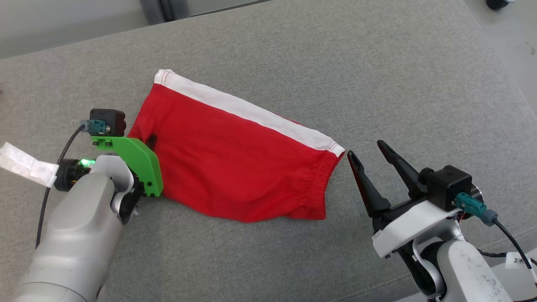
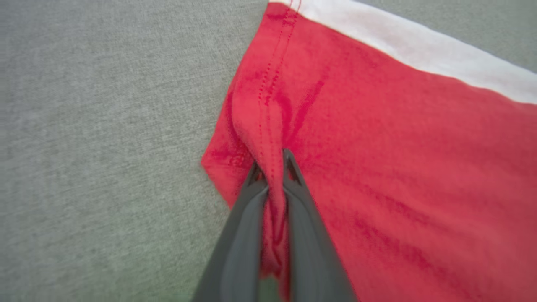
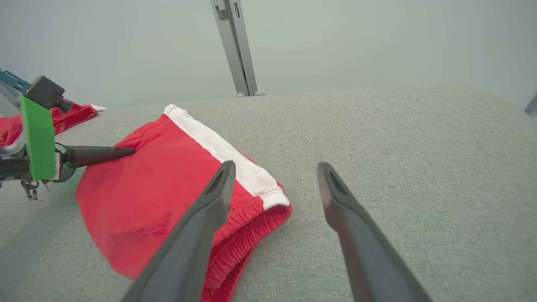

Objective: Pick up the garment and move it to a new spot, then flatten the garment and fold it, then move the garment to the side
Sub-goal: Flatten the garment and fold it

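Observation:
The garment [image 1: 235, 167] is a pair of red shorts with a white band, lying flat on the grey cushion [image 1: 377, 75]. My left gripper [image 2: 272, 161] is shut on a pinched ridge of red cloth at the garment's [image 2: 398, 167] left edge. From the right wrist, that left gripper [image 3: 126, 152] meets the garment's [image 3: 155, 184] far-left edge. My right gripper [image 1: 369, 153] stands open just right of the elastic hem, touching nothing. Its fingers [image 3: 197, 226] frame the hem end, with the right gripper [image 3: 275, 170] hovering over bare cushion.
A second red cloth [image 3: 63, 119] lies behind the left arm at the far left. A grey metal post [image 3: 235, 46] rises behind the cushion. The cushion's right edge [image 1: 520, 96] drops to the floor. A white paper tag [image 1: 25, 163] hangs by the left wrist.

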Robot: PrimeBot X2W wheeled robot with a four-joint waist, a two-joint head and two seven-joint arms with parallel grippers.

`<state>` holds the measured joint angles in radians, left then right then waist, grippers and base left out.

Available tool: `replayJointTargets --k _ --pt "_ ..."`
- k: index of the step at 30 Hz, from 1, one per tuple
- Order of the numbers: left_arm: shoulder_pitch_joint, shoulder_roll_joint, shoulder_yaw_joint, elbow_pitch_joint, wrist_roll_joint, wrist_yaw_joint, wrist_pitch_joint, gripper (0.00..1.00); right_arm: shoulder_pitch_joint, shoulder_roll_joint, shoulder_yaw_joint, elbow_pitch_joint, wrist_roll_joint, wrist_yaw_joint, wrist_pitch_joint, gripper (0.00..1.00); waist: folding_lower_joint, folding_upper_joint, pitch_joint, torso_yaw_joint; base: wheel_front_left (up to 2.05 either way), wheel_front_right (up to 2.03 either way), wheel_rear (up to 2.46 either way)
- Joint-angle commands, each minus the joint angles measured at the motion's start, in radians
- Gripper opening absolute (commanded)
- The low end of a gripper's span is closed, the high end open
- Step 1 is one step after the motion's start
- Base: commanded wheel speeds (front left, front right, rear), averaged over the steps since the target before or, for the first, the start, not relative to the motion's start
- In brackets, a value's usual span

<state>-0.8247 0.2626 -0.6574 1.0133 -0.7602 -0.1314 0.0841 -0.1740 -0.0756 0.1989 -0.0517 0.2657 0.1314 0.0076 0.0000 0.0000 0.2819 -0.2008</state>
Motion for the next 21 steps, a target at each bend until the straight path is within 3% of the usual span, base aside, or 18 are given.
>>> replayJointTargets --k 1,11,21 --pt "0.030 0.002 0.001 0.014 -0.011 0.002 -0.009 0.00 0.000 -0.001 -0.006 0.005 -0.002 -0.001 -0.007 1.00 0.0000 0.0000 -0.007 0.009 0.00 0.00 0.00" --pt "0.097 -0.021 0.027 -0.008 -0.067 0.003 -0.125 0.00 0.014 -0.002 -0.018 0.016 -0.002 -0.001 -0.019 1.00 0.0000 0.0000 -0.046 0.061 0.00 0.00 0.00" --pt "0.287 -0.072 0.071 -0.086 -0.114 0.068 -0.282 0.00 0.065 -0.004 -0.068 0.019 -0.011 -0.001 -0.019 1.00 0.0000 0.0000 -0.129 0.149 0.00 0.00 0.00"
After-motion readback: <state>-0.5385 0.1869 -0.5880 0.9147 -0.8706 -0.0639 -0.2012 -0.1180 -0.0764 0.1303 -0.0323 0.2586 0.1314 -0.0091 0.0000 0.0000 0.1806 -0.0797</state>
